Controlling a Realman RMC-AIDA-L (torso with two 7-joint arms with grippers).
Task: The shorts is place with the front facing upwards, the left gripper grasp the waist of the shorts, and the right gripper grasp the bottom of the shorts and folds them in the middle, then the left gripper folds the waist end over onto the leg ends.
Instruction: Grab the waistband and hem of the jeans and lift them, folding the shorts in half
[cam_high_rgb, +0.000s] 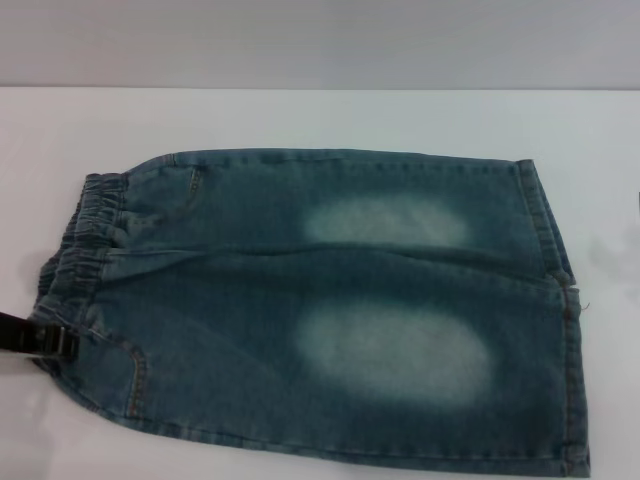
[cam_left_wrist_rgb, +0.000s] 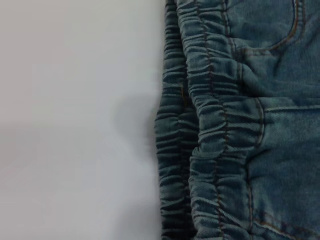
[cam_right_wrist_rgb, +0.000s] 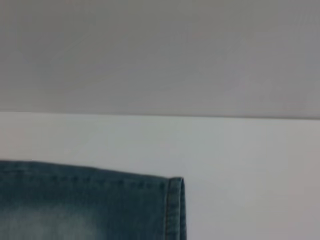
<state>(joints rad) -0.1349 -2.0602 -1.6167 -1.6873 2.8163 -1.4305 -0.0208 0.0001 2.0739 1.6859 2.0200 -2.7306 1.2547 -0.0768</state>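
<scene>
Blue denim shorts (cam_high_rgb: 330, 300) lie flat on the white table (cam_high_rgb: 320, 115), elastic waist (cam_high_rgb: 80, 230) to the left and leg ends (cam_high_rgb: 560, 300) to the right. Each leg has a pale faded patch. My left gripper (cam_high_rgb: 55, 343) shows as a dark tip at the left edge, touching the near corner of the waist. In the left wrist view the gathered waistband (cam_left_wrist_rgb: 200, 130) runs close below the camera, beside bare table. The right wrist view catches a hemmed corner of the shorts (cam_right_wrist_rgb: 172, 200). My right gripper is out of view.
White table top (cam_high_rgb: 610, 150) surrounds the shorts on the left, far and right sides. A grey wall (cam_high_rgb: 320, 40) rises behind the table's far edge. The shorts' near edge lies close to the bottom of the head view.
</scene>
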